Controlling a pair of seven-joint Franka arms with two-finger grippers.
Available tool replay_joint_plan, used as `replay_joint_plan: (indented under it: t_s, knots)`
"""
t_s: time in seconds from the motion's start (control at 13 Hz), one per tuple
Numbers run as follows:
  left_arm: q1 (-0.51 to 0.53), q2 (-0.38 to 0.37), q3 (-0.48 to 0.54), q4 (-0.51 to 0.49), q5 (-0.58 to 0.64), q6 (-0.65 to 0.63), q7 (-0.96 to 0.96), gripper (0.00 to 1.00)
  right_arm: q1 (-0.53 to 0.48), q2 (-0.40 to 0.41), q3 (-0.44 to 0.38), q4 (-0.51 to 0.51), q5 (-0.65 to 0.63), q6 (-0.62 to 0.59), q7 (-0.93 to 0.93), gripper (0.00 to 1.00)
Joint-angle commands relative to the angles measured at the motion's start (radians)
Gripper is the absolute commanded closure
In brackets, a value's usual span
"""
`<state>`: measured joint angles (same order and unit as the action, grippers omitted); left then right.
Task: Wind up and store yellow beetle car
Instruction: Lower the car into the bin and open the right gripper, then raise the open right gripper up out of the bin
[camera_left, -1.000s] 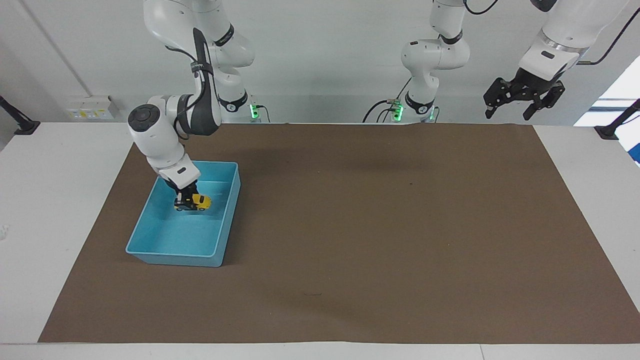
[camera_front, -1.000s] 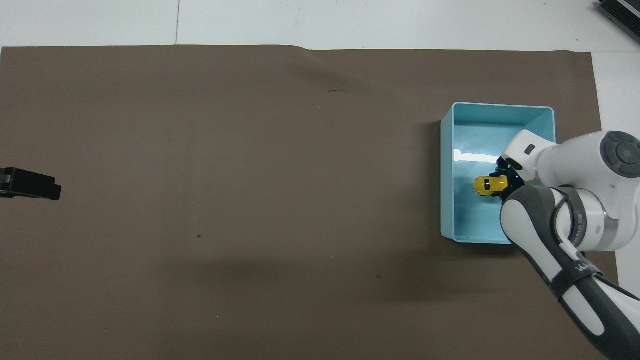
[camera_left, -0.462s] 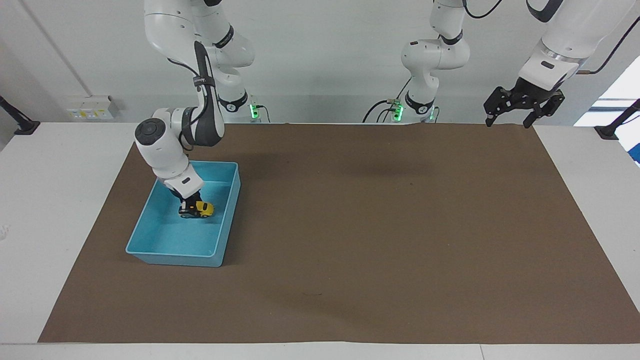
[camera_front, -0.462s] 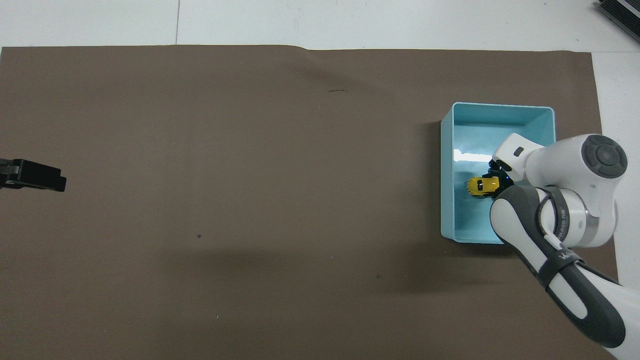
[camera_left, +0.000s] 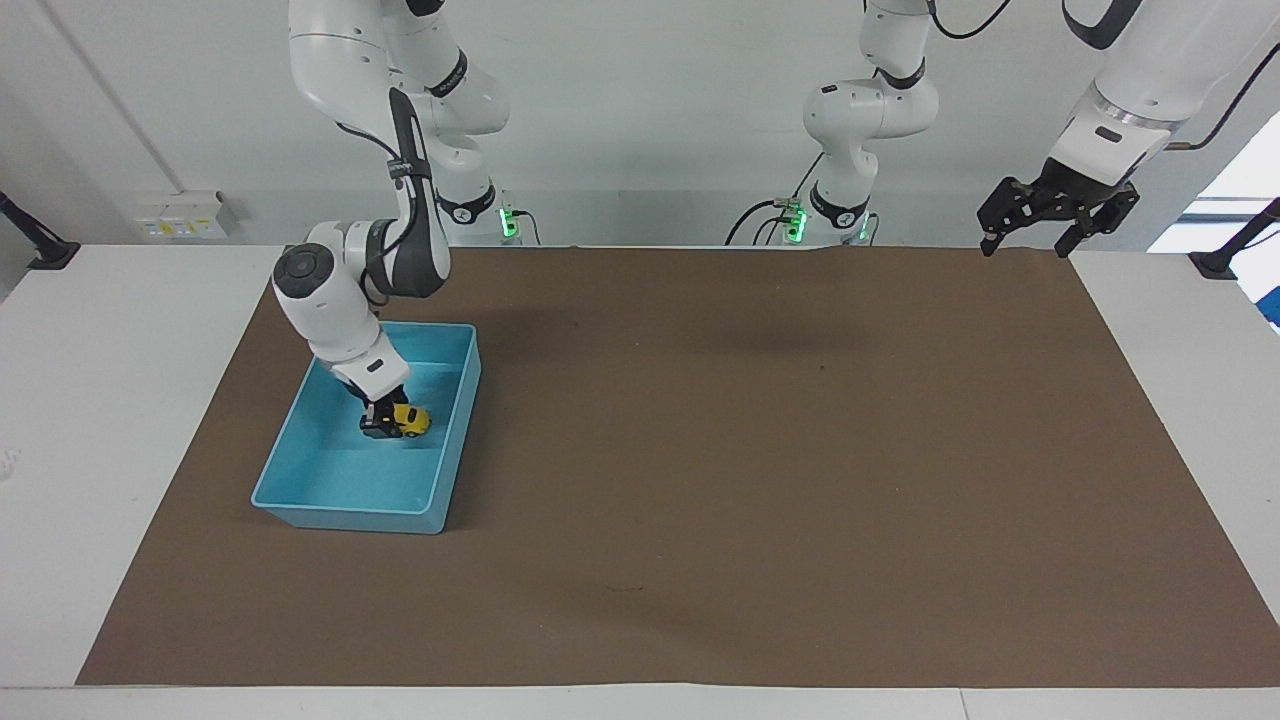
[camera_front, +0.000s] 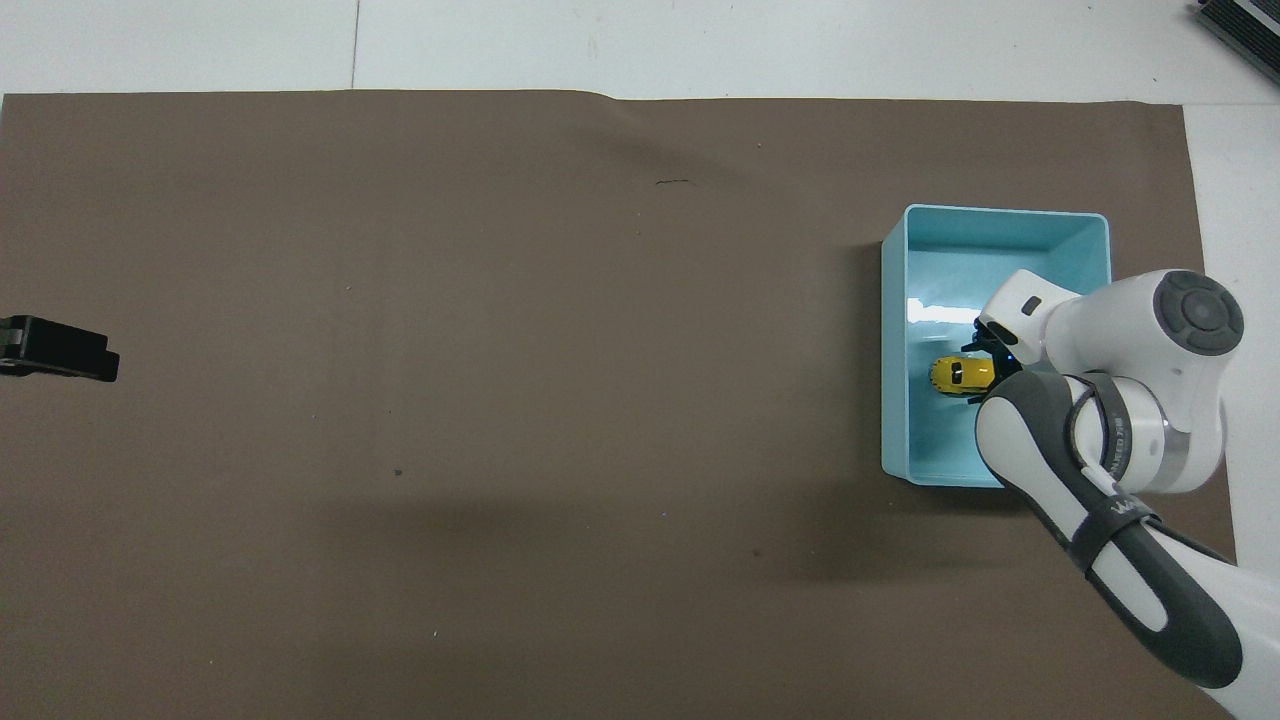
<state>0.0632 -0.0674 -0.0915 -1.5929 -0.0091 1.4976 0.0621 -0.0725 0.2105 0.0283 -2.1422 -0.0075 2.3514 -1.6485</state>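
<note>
Down in the bin (camera_left: 300, 489), right hand (camera_left: 381, 424) around the yellow beetle car (camera_left: 409, 419).

A white table (camera_left: 120, 450) is standing before a pale wall, and a large brown mat (camera_left: 750, 450) is lying flat over most of its top. A light-blue rectangular bin (camera_left: 340, 512) is sitting on the mat toward the right arm's end of the table, its long sides running away from the robots. A thin dark mark (camera_front: 675, 182) is showing on the mat, farther from the robots than the bin. A white wall socket (camera_left: 180, 215) is hanging on the wall, and a black clamp (camera_left: 40, 245) is gripping the table edge just beside it.
</note>
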Motion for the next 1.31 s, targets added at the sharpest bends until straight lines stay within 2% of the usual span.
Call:
replay_joint_plan:
  t_s: [0.0, 0.23, 0.54, 0.85, 1.23]
  knots:
    - [0.018, -0.015, -0.013, -0.018, -0.011, 0.013, 0.013, 0.00, -0.012, 0.000, 0.009, 0.002, -0.011, -0.011, 0.001, 0.00]
    - [0.023, -0.020, -0.013, -0.012, -0.011, 0.012, 0.012, 0.00, -0.013, -0.002, 0.010, 0.018, 0.003, -0.014, 0.003, 0.00]
    - [0.032, -0.022, -0.013, -0.012, -0.011, 0.006, 0.012, 0.00, -0.004, -0.019, 0.010, 0.119, 0.004, -0.158, 0.012, 0.00]
    - [0.030, -0.022, -0.013, -0.012, -0.011, 0.006, 0.012, 0.00, -0.007, -0.063, 0.012, 0.140, 0.007, -0.190, 0.012, 0.00]
    - [0.032, -0.022, -0.013, -0.012, -0.011, 0.006, 0.012, 0.00, -0.012, -0.072, 0.013, 0.275, 0.009, -0.311, 0.026, 0.00]
